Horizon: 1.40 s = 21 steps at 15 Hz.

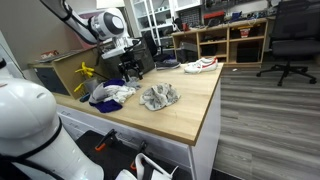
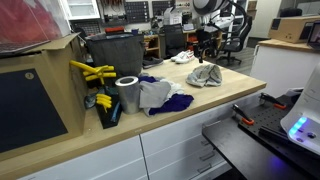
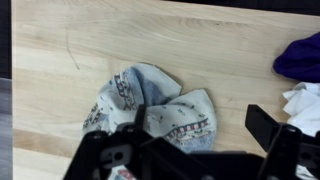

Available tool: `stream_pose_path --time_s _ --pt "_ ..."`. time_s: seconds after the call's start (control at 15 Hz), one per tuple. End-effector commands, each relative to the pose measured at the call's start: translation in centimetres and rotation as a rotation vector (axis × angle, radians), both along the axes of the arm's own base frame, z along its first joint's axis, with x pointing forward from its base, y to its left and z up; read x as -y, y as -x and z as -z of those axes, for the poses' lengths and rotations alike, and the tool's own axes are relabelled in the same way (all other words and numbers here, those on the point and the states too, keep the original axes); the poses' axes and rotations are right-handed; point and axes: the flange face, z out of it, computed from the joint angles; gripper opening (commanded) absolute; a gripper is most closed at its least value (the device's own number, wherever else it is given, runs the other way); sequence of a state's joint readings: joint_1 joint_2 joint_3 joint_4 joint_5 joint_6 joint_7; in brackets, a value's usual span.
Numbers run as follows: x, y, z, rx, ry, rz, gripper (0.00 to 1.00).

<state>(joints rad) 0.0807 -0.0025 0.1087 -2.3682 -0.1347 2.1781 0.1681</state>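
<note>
Our end effector (image 3: 200,120) hangs over the crumpled grey cloth (image 3: 150,95), fingers (image 3: 265,125) spread wide, holding nothing. The cloth lies in the middle of the counter (image 1: 190,118). We think we are lining up to grab; next we must drop straight down and pinch a fold.
</note>
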Motion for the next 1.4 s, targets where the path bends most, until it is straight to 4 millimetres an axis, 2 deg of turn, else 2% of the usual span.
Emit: stream_pose_path --time_s 0.0,0.27,0.53,0.87,0.93,1.0,1.13,1.33 --pt "0.0 -1.3 4.2 -0.055 0.014 0.008 1.00" --pt "0.2 -2.6 8.5 -0.100 0.019 0.005 1.00" --pt "0.0 -5.0 11.5 -0.102 0.013 0.007 1.00" --pt "-2.0 -6.0 14.6 -0.111 -0.010 -0.001 1.00" --pt "-2.4 -6.1 15.2 -0.114 -0.006 -0.013 0.91" --pt "-2.7 -6.1 15.7 -0.117 -0.002 -0.023 0.74" --pt "-3.2 -6.3 16.2 -0.120 0.003 -0.039 0.58" --pt "-3.7 -6.7 15.1 -0.108 0.003 -0.051 0.34"
